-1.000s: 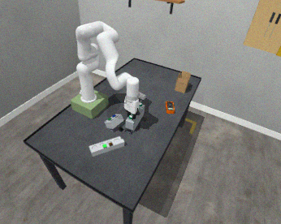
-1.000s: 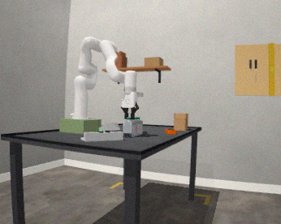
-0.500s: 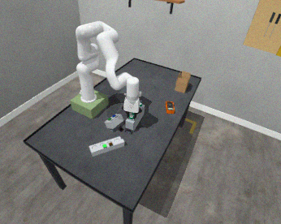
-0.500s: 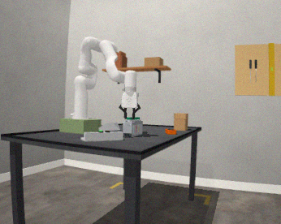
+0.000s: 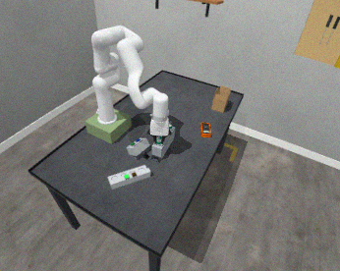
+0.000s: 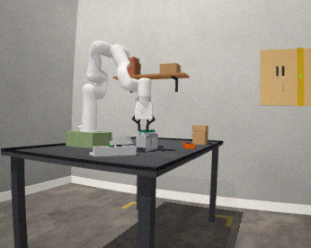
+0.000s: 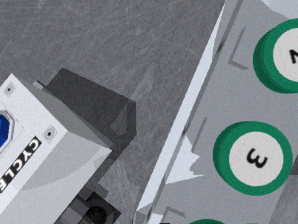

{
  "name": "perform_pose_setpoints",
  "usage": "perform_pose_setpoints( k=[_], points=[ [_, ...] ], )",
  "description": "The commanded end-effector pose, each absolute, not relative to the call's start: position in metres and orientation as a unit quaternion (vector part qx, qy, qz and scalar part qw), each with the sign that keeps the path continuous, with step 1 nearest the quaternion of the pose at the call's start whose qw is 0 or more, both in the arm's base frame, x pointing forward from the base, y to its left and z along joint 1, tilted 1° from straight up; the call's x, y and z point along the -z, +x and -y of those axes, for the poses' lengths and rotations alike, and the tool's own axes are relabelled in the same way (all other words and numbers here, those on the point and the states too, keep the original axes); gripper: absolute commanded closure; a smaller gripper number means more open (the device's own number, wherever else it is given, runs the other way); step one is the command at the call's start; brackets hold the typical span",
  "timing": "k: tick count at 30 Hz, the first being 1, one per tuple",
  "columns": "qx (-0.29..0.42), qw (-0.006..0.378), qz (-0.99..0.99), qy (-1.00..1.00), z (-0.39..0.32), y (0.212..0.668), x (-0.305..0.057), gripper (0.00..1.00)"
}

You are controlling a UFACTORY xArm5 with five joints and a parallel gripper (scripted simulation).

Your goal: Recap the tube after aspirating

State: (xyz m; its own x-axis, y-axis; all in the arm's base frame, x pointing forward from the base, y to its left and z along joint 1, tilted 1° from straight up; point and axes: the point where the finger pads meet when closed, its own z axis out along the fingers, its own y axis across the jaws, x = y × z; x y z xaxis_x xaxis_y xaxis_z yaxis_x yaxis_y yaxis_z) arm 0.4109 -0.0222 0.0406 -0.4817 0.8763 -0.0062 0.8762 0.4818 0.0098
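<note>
The grey decapping station [image 5: 162, 143] stands on the dark table with green caps on its tubes. In the wrist view, cap 2 [image 7: 280, 55] and cap 3 [image 7: 252, 158] sit on their tubes, and only a sliver of the cap of tube 4 [image 7: 206, 221] shows at the bottom edge. My gripper [image 6: 144, 128] points straight down at the station's top and is shut on the cap of tube 4 [image 6: 146, 131]; the fingers are hidden in the wrist view. The key housing [image 5: 138, 145] with the blue CYCLE key [image 7: 4, 127] lies beside the station. The cap tray [image 5: 130, 177] shows a green lamp [image 5: 127, 175] lit.
The arm's green base block [image 5: 107, 126] stands at the table's left. An orange object [image 5: 205, 129] lies to the right of the station. A cardboard box [image 5: 221, 99] stands near the far right edge.
</note>
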Motion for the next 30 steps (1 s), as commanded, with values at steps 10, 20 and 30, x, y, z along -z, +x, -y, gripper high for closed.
perform_pose_setpoints(
  k=[10,20,30],
  points=[
    [-0.007,0.005,-0.844,0.536,0.0223,0.4125,-0.0419,1.00],
    [-0.007,0.005,-0.765,0.644,0.0223,0.4125,-0.0414,1.00],
    [-0.008,0.003,-0.648,0.762,0.0223,0.4126,-0.0409,1.00]
  ],
)
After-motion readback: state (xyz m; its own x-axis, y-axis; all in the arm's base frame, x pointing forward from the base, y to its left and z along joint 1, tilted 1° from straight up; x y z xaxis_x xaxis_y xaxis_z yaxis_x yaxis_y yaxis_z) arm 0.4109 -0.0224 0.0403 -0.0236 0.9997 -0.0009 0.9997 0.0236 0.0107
